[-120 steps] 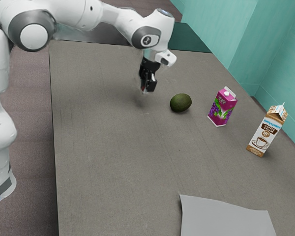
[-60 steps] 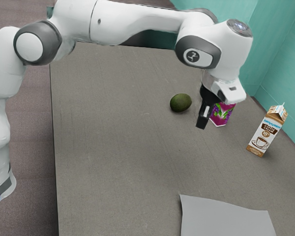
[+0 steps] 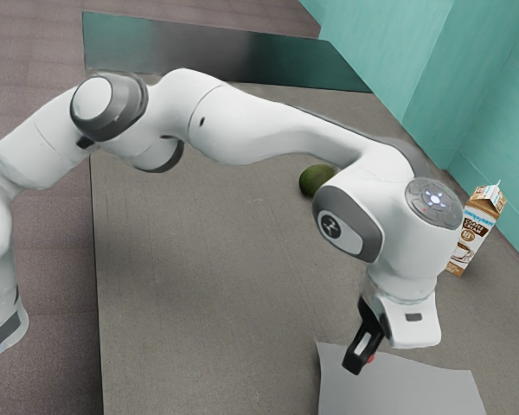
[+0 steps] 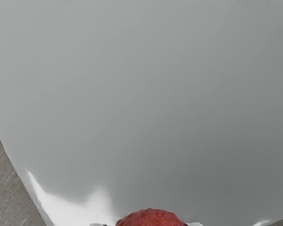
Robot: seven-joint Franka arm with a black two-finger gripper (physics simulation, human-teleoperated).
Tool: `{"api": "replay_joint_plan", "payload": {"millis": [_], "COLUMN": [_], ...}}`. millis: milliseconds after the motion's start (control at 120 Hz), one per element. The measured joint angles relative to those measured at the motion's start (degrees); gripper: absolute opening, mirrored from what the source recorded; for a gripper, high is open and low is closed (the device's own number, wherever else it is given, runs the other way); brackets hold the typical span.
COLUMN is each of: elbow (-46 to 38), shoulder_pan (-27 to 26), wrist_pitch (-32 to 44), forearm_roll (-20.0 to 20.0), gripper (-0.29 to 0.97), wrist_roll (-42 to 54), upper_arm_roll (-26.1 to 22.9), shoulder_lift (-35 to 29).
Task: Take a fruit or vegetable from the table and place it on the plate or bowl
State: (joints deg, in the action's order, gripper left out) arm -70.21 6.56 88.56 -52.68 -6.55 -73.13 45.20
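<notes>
Wrist view: a bumpy red fruit [image 4: 150,217] sits just under my hand. The frame cuts it off, so I see only its rounded crown and cannot name the kind. Beyond it spreads the pale grey plate [image 4: 141,94], with a sliver of table [image 4: 4,197] at 2 corners. Exterior view: my gripper [image 3: 356,361] hangs low over the plate's corner on the exterior view's left. My 2 fingers stand close together with a glimpse of red beside them, so I judge my jaws clamped on the fruit, though the contact itself is hard to make out. I take the carry to be over and the placing to be in hand. The next move calls for a short reach further in from the plate's edge, a gentle descent, and then parting my jaws so the fruit does not roll off onto the table. I cannot tell whether the fruit already touches the plate. The plate's near edge runs out of frame. An avocado [image 3: 314,176] peeks out half hidden behind my forearm, well apart from the plate, and my wrist partly covers a coffee carton [image 3: 477,223].
</notes>
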Motion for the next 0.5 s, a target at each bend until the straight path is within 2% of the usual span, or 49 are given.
{"api": "replay_joint_plan", "payload": {"millis": [50,125,192,350,383,408,500], "elbow": [0.00,-0.01,-0.02,-0.04,-0.27,-0.77,-9.46], "shoulder_pan": [-0.03,-0.05,-0.05,-0.07,0.10,0.08,-0.01], "wrist_pitch": [0.66,1.53,2.16,3.04,3.07,3.07,3.10], "forearm_roll": [-0.72,-1.29,-1.57,-1.79,-1.00,0.91,14.85], "gripper": [0.17,0.37,0.49,0.62,0.63,0.64,0.66], "wrist_roll": [-0.72,-1.41,-1.87,-2.75,-2.83,-2.84,-1.72], "upper_arm_roll": [-0.04,0.03,0.09,1.66,4.11,8.12,32.77], "shoulder_lift": [0.28,0.41,0.44,-0.71,-3.72,-7.54,-28.96]}}
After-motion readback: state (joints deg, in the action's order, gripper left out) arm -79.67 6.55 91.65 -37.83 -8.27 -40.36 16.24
